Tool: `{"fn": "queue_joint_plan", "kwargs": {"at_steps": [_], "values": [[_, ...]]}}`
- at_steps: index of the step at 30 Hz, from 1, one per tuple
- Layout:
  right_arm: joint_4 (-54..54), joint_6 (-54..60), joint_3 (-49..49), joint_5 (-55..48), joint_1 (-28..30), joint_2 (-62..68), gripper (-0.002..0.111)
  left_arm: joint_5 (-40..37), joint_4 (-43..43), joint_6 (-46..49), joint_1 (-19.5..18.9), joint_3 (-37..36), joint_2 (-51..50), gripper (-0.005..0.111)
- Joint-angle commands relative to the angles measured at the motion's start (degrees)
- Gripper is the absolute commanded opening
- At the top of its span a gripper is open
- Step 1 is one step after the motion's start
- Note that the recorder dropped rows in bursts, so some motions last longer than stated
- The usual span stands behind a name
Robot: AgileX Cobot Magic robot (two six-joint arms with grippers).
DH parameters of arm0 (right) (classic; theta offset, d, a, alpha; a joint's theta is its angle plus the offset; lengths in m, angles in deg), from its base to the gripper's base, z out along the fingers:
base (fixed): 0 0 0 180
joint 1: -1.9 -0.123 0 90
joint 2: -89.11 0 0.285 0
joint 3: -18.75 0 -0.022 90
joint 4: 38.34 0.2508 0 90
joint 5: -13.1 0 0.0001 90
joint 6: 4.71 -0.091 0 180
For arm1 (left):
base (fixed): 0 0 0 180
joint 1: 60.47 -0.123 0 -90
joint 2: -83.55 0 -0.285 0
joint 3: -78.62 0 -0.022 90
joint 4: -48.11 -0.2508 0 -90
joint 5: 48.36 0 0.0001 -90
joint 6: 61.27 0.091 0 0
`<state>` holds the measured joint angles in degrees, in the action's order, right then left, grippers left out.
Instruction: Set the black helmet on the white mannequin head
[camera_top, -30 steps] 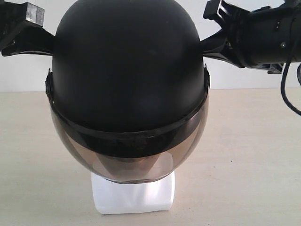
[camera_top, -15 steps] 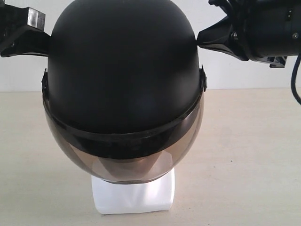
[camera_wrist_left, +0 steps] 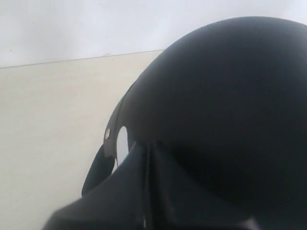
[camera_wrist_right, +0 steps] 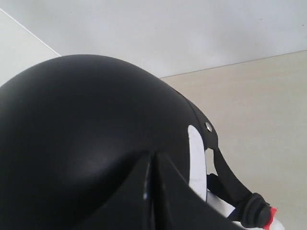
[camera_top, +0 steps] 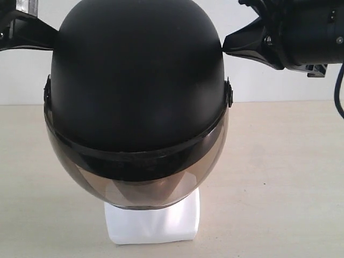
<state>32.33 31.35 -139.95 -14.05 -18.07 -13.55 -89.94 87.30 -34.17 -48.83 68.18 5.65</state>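
The black helmet sits over the white mannequin head, whose squarish base shows below the smoky visor. My left gripper is shut, with its tip against the helmet's upper left side. The right gripper is also shut and touches the upper right side. In the left wrist view the closed fingers meet the shell, and a slice of white head shows at the rim. The right wrist view shows closed fingers, the white head and the strap's red buckle.
A pale beige table stretches around the head, with a white wall behind it. The right arm's black body and cable hang at the upper right.
The helmet has shifted left on the head. The left gripper has risen slightly and the right gripper has followed upward, both still against the shell.
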Motion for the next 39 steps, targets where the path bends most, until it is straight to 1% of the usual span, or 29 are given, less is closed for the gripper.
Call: {"fn": "queue_joint_plan", "kwargs": {"at_steps": [1,4,6,8,10,11,15,20,23,27,32,36,39], "values": [[0.7,0.5,-0.2,-5.8,-1.2,-0.3,0.0,-3.6,1.5,-0.5,1.0,-0.2,1.6,0.004],[0.2,0.5,-0.2,-5.6,-1.2,-0.5,0.0,-4.0,-2.6,-1.2,1.0,-0.2,3.3,0.004],[-1.7,0.5,-0.2,-5.3,-1.2,-1.3,0.0,-3.8,-8.2,-6.4,0.7,-0.2,4.9,0.004],[-3.8,-0.1,-0.2,-5.2,-1.1,-2.9,0.0,-4.0,-13.4,-11.3,-0.5,-0.2,6.9,0.004],[-7.0,-1.4,-0.2,-4.8,-1.0,-4.9,0.0,-4.4,-18.2,-13.8,-1.9,-0.2,9.4,0.004],[-9.0,-2.7,-0.2,-3.8,-1.0,-6.2,0.0,-4.5,-19.3,-14.4,-2.5,-0.2,10.7,0.004],[-14.3,-7.4,-0.2,-1.1,-1.0,-9.2,0.0,-4.8,-18.8,-14.4,-3.4,-0.2,13.7,0.004],[-19.3,-11.9,-0.2,-3.0,-1.0,-11.8,0.0,-9.1,-19.4,-14.4,-3.4,-0.2,15.8,0.004],[-22.9,-14.6,-0.2,-3.0,-1.0,-14.2,0.0,-9.9,-19.5,-14.4,-3.4,-0.2,17.7,0.004],[-29.7,-19.4,-0.1,-5.6,-1.0,-18.4,0.0,-11.6,-18.5,-14.4,-3.4,-0.2,20.7,0.004],[-41.4,-27.3,0.8,-10.1,-1.0,-24.5,0.0,-13.7,-16.8,-14.7,-3.4,-0.3,27.8,0.004],[-43.8,-28.7,5.2,-10.7,-1.0,-31.2,0.0,-13.5,-13.6,-14.7,-3.4,-3.1,34.7,0.004],[-43.8,-28.7,9.5,-10.0,-1.0,-36.9,0.0,-12.6,-13.2,-14.7,-3.4,-7.2,40.9,0.004]]}}
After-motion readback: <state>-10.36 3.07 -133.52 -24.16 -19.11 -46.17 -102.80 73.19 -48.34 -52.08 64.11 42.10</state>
